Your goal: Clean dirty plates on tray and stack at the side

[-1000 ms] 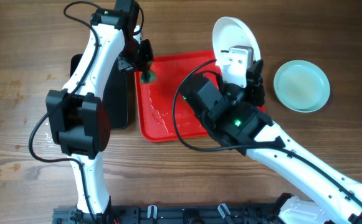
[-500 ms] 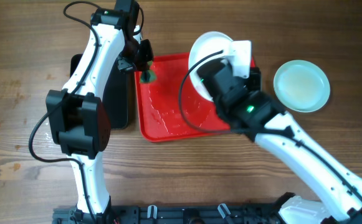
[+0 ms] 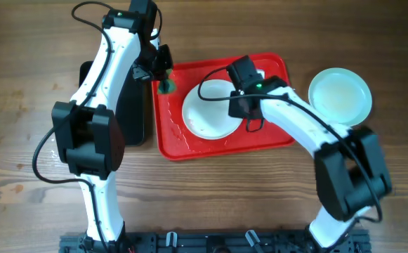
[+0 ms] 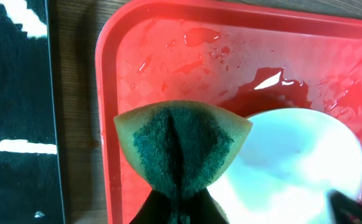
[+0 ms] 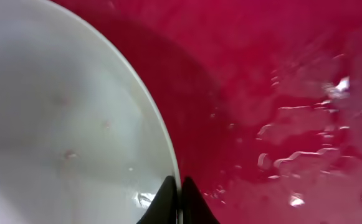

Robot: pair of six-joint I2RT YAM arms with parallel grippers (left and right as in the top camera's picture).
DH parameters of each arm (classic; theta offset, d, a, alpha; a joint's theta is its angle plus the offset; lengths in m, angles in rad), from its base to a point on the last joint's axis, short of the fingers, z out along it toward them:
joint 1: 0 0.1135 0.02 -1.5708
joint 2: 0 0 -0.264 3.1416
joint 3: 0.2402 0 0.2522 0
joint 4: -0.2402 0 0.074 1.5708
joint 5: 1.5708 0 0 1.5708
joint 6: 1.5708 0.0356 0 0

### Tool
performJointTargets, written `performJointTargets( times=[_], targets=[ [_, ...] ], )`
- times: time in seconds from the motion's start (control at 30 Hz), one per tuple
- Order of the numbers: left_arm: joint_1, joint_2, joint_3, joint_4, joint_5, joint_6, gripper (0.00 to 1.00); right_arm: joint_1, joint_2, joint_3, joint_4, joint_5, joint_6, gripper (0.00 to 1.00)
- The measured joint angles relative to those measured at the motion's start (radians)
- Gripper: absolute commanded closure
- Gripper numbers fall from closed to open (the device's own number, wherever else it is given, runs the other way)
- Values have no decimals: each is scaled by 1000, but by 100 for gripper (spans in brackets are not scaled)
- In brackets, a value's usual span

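Note:
The red tray (image 3: 270, 67) lies mid-table, wet with water drops. A white plate (image 3: 207, 119) rests low over its left half, and no red streak shows on it. My right gripper (image 3: 240, 107) is shut on this plate's right rim; in the right wrist view the rim (image 5: 162, 134) runs between the dark jaws of the gripper (image 5: 179, 190), with a shadow on the tray (image 5: 280, 74) beneath. My left gripper (image 3: 163, 76) hovers over the tray's back left corner, shut on a green-faced sponge (image 4: 181, 146). A mint-green plate (image 3: 339, 97) sits on the table right of the tray.
A black tray (image 3: 135, 112) lies left of the red one, mostly under my left arm; the left wrist view shows the black tray (image 4: 12, 93) beside the red rim (image 4: 104, 124). Bare wooden table (image 3: 21, 84) surrounds everything.
My right arm swung the white plate from upright at the tray's back edge down and leftwards onto the tray. The left arm and sponge stayed still.

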Motion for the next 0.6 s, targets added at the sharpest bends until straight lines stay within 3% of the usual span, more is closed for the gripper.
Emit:
performJointTargets(
  times=[0.1, 0.13, 0.23, 0.3, 0.43, 0.6],
  targets=[
    [0, 0, 0, -1, 0, 0, 96, -3, 43, 0, 31, -58, 14, 92],
    [0, 0, 0, -1, 0, 0, 96, -4, 47, 0, 36, -72, 16, 78],
    [0, 0, 0, -1, 0, 0, 96, -14, 47, 0, 59, -108, 9, 57],
    [0, 0, 0, -1, 0, 0, 96, -28, 48, 0, 84, -137, -13, 49],
    [0, 0, 0, -1, 0, 0, 96, -69, 48, 0, 174, -203, -95, 46],
    [0, 0, 0, -1, 0, 0, 96, -106, 53, 0, 285, -254, -271, 52]
  ],
)
